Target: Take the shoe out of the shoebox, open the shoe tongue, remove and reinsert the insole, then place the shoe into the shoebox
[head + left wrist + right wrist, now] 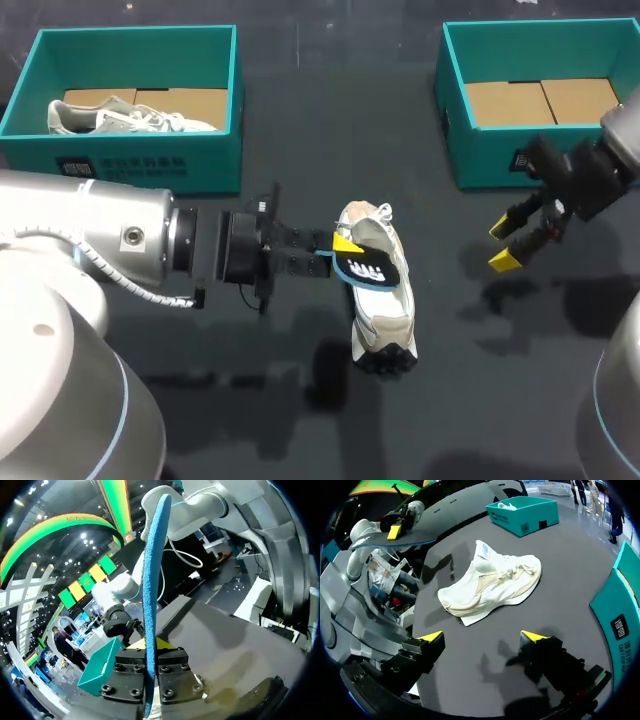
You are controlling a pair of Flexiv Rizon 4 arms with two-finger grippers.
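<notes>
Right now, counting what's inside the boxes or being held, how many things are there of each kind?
shoeboxes: 2
shoes: 2
insole: 1
total: 5

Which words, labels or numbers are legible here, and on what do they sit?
White print on the left shoebox: too small to read.
White print on the right shoebox: blurred, unreadable.
White marking on the insole: unreadable.
Bluish label on the shoe tongue: unreadable.

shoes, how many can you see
2: a white shoe lying on the table, and a grey shoe inside the left shoebox. The right shoebox shows none.
</notes>
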